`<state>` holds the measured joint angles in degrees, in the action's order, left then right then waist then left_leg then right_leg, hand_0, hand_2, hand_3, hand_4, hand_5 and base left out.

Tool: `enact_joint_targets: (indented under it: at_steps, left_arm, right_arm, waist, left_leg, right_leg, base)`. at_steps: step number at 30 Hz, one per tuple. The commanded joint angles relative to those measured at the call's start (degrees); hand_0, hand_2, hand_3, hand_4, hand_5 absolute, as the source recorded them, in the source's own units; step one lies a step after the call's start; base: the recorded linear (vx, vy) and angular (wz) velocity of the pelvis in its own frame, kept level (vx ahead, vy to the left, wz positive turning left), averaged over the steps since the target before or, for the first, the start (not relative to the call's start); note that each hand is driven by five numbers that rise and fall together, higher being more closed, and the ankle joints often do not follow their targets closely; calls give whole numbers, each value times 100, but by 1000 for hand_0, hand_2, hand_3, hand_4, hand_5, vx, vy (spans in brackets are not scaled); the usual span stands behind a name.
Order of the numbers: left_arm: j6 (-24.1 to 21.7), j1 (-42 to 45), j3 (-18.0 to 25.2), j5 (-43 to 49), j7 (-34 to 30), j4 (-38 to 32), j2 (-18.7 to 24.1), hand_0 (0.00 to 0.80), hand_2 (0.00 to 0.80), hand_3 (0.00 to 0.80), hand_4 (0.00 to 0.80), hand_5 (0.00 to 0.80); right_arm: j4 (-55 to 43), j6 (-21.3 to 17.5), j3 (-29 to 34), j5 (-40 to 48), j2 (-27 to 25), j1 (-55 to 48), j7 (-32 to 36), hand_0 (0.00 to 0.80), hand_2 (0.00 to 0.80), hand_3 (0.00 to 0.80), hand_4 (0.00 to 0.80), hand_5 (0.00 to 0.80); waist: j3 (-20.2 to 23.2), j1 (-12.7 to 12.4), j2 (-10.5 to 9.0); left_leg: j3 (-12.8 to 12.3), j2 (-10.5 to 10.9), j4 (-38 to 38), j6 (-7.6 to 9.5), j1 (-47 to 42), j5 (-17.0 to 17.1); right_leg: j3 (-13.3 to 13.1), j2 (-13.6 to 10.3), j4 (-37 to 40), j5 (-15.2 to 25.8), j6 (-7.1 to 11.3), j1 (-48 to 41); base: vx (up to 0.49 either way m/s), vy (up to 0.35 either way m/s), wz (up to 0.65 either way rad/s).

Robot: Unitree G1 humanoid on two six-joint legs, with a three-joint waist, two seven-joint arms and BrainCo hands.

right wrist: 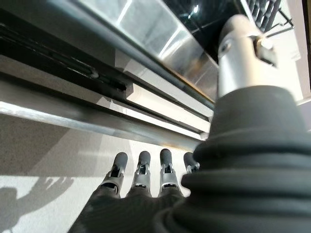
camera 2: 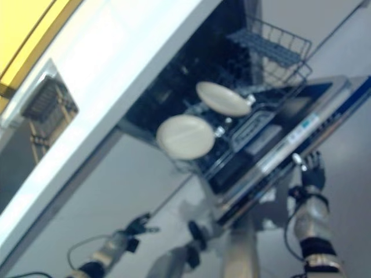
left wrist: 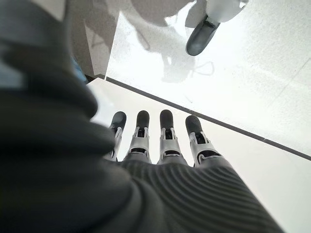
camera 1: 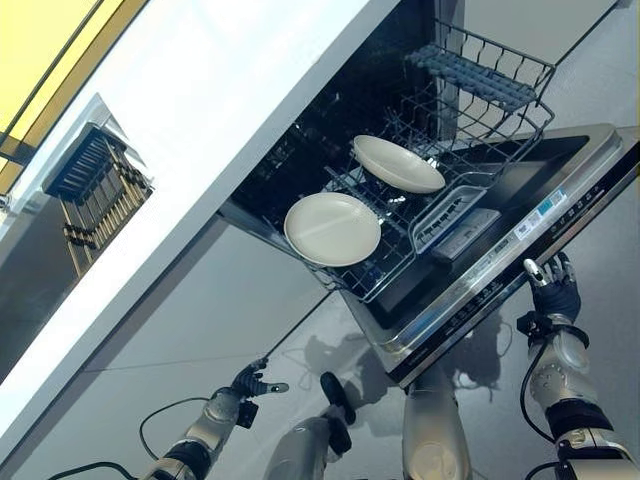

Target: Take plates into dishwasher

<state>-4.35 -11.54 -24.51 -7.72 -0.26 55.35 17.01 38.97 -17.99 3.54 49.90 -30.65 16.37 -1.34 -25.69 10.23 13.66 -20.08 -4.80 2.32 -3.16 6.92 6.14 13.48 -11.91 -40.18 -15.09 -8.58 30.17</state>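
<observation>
Two cream plates lie in the pulled-out lower rack (camera 1: pixel 400 262) of the open dishwasher: one plate (camera 1: pixel 332 229) at the rack's front left, the other plate (camera 1: pixel 398 163) behind it toward the middle. The dishwasher door (camera 1: pixel 500 262) hangs open and flat. My right hand (camera 1: pixel 552 290) is open and empty just under the door's front edge; its straight fingers (right wrist: pixel 141 170) show below the steel door edge (right wrist: pixel 97 82). My left hand (camera 1: pixel 252 384) is open and empty low over the floor, fingers (left wrist: pixel 165 128) straight, away from the dishwasher.
A white countertop (camera 1: pixel 190 140) runs over the dishwasher. A dark dish rack (camera 1: pixel 95 185) with slats stands on it at the far left. The wire basket (camera 1: pixel 480 85) on the right is part of the pulled-out lower rack. Grey floor (camera 1: pixel 200 320) lies beneath.
</observation>
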Motion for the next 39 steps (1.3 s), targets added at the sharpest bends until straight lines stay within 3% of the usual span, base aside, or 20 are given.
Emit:
enact_joint_targets:
  at_steps: [1,15,28,39]
  left_arm:
    - [-30,191,363,22,3,-140,264,0,0,0,0,0]
    - [41,449,440,175,-41,-229,177,0,0,0,0,0]
    - [245,708,551,395,-208,-143,155,0,0,0,0,0]
    - [293,818,540,615,-292,-34,181,0,0,0,0,0]
  right_arm:
    - [-621,-17,-335,-359,134,375,698,0,0,0,0,0]
    - [-1276,493,-968,-992,209,766,1319,0,0,0,0,0]
    - [-1690,488,-1131,-1104,302,1189,1204,0,0,0,0,0]
    - [-1434,598,-1144,-1066,91,1550,1126,0,0,0,0,0]
  waist:
    - [-50,-93,-210]
    - [12,-301,-284]
    - [348,-678,-390]
    - [576,-972,-479]
  left_leg:
    - [149,-139,803,-161,357,-135]
    - [107,-288,915,-274,229,44]
    - [222,-288,809,-292,-84,-44]
    - [456,-175,646,-256,-296,-201]
  right_leg:
    - [279,114,327,-709,89,-982]
    - [532,141,714,-637,59,-1434]
    - [943,155,1307,-480,136,-2175]
    - [1173,107,1467,-443,208,-2598]
  base:
    - [0,0,0]
    - [21,17,-5]
    - [60,64,-10]
    - [68,59,29]
